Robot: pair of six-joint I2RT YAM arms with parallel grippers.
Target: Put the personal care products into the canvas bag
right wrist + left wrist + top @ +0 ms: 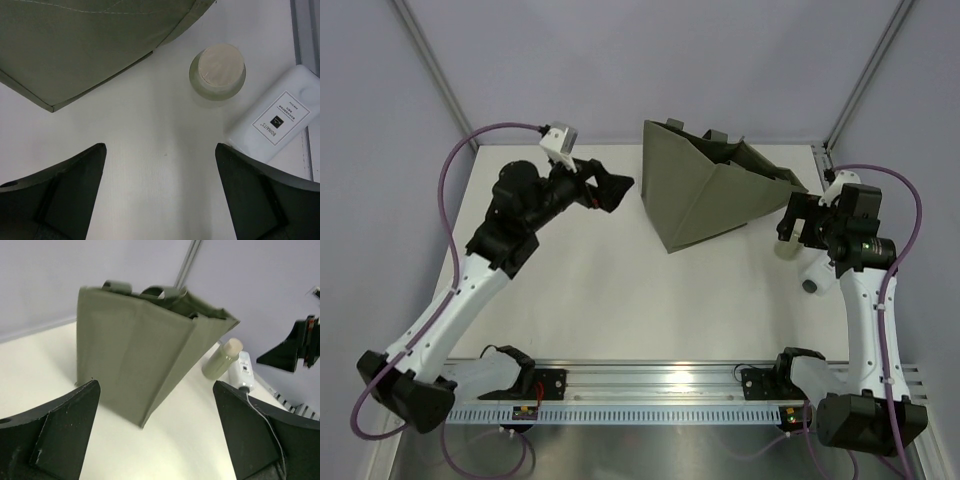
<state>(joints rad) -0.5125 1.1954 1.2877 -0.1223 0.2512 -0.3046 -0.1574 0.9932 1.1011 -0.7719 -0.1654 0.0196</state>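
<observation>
Two sets of jaws, both apart, nothing held. Canvas bag (705, 195) upright on the table (620, 290), far centre, handles up. Cream cylindrical bottle (217, 72) stands outside the bag, near its right corner; white labelled bottle (275, 120) lies flat just beside it. Right gripper (160, 147) hangs over this pair. Left gripper (155, 385) faces the bag's left side, apart from it.

table (620, 300): white, matte | canvas bag (705, 195): stands far-centre | cream bottle (217, 72): upright, near bag's right corner | white labelled bottle (272, 120): lying flat just beside it
</observation>
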